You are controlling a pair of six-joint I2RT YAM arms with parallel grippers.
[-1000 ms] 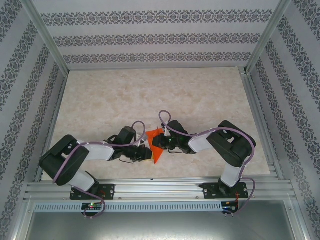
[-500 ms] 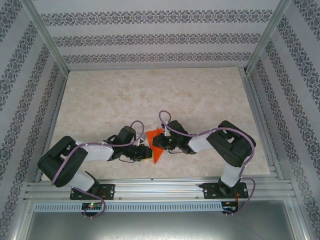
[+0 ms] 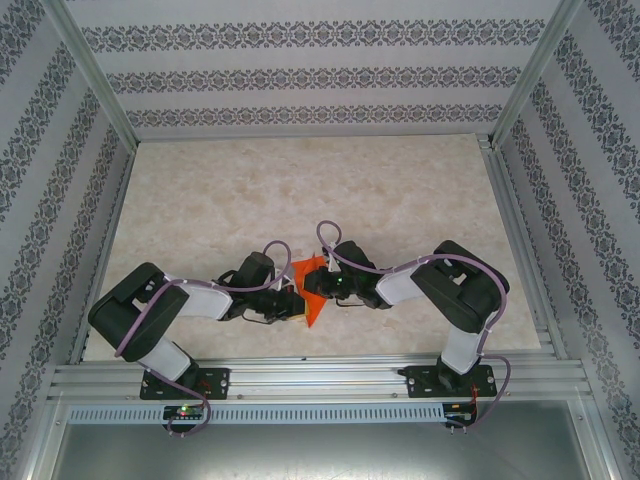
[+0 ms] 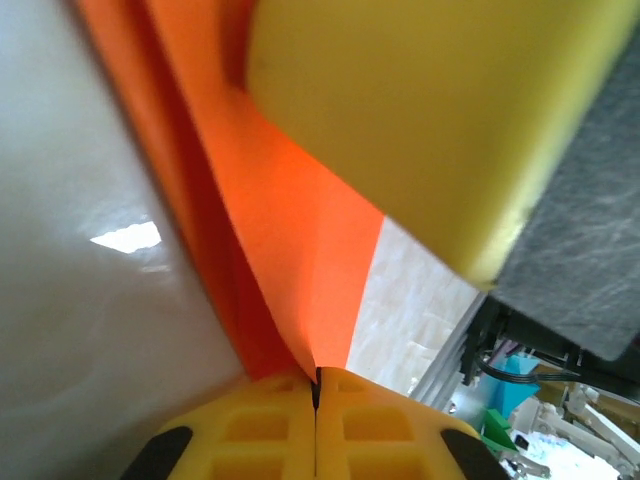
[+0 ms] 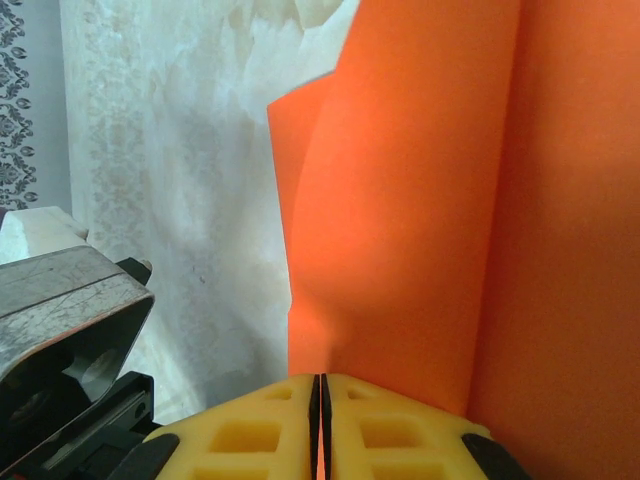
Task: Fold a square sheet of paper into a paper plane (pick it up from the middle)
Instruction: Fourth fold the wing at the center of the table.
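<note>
Pointing nearward, the folded paper [image 3: 313, 308] runs lengthwise near-to-far.

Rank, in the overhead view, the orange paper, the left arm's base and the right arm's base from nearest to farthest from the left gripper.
1. Orange paper: held by the left gripper, just right of it.
2. Left arm's base: near edge, left side.
3. Right arm's base: near edge, right side.

Orange paper [image 3: 311, 312] between left end effector [image 3: 295, 304] and right end effector [image 3: 318, 289]
</note>
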